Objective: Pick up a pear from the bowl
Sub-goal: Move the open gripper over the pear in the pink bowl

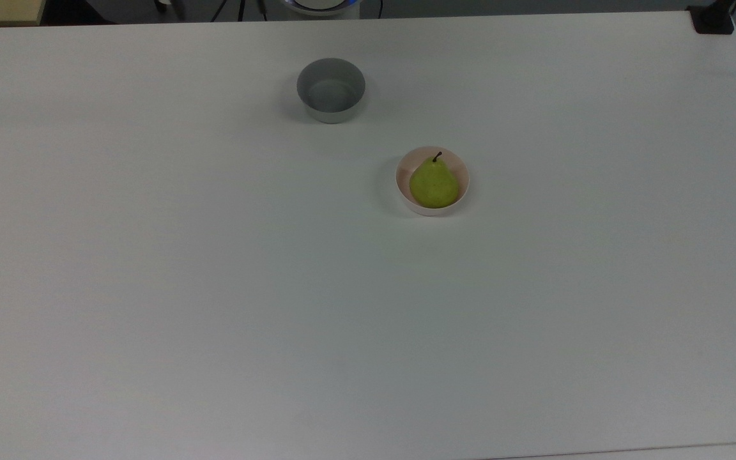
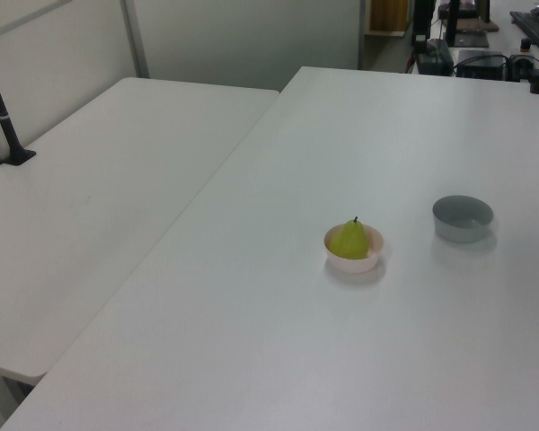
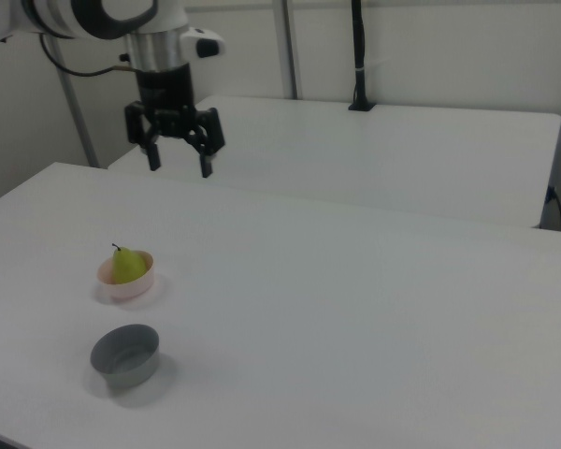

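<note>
The pear (image 1: pixel 434 185) sits upright in the pale pink bowl (image 1: pixel 464 191) near the middle of the white table (image 1: pixel 214 287), stem up and leaning slightly toward the top view's upper edge; its body fills most of the bowl. The grey bowl (image 1: pixel 330 90) stands well apart and is not part of the step. In the right view the gripper (image 3: pixel 179 169) hangs high above the table, well apart from the pear, fingers spread wide and holding nothing. The step in hand is judged to be the approach. Centre the gripper over the pear's widest part, descend vertically, and place the fingers (image 3: pixel 206 168) inside the bowl rim without striking it. Close gently: the rounded skin may slip.
</note>
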`<move>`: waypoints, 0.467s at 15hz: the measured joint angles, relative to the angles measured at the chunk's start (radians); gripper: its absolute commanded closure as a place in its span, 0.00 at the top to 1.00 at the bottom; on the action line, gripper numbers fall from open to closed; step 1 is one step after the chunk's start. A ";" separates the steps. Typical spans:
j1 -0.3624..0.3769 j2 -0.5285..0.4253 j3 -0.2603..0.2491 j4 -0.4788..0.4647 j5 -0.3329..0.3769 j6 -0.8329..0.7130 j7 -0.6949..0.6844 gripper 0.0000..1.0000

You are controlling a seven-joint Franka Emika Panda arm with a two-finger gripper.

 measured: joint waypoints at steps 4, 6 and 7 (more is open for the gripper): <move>0.123 0.047 0.086 -0.001 0.000 0.017 0.017 1.00; 0.225 0.084 0.087 -0.002 0.000 0.081 0.088 1.00; 0.282 0.111 0.074 -0.002 0.000 0.130 0.131 1.00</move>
